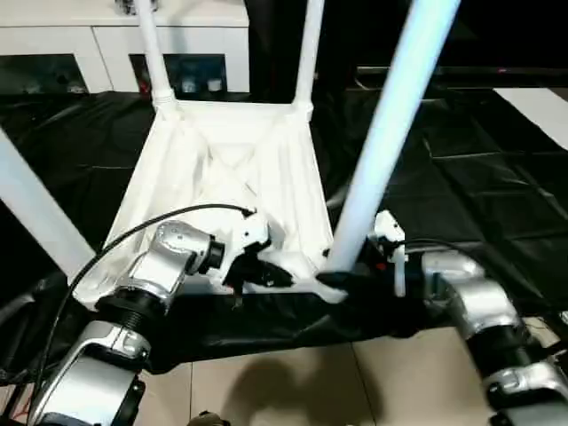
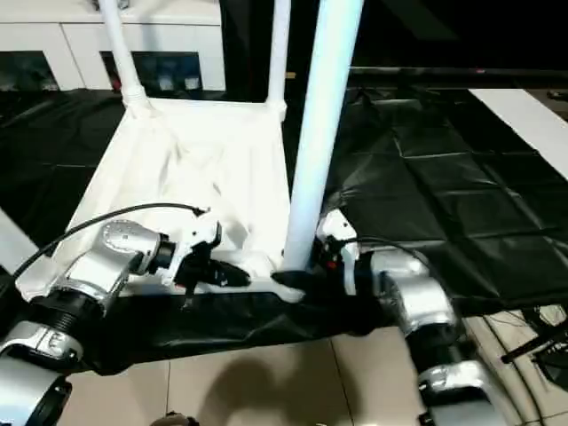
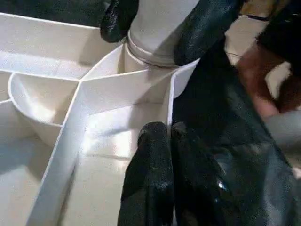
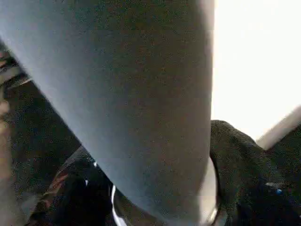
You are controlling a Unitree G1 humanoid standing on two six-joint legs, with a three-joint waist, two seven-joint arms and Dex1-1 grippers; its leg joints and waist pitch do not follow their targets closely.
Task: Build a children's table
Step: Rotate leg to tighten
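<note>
The white tabletop [image 1: 222, 160] lies upside down on a black sheet, ribs facing up. Four white legs stand in its corner sockets: two far ones [image 1: 153, 53] [image 1: 308, 53], a near left one [image 1: 35, 213] and a near right one [image 1: 390, 133]. My left gripper [image 1: 266, 271] is at the near rim, shut on the thin rim wall [image 3: 171, 108], its fingertips [image 3: 155, 155] pressed together on it. My right gripper [image 1: 342, 282] is at the base of the near right leg [image 4: 131, 94], one black finger [image 3: 117, 19] against each side of it just above the socket.
A white cabinet [image 1: 106, 44] with glass doors stands behind the table. The black sheet [image 1: 479, 160] spreads to the right, with a white strip [image 1: 541, 106] at its far edge. Tiled floor [image 1: 311, 382] lies in front. A black cable [image 1: 98, 257] loops over my left forearm.
</note>
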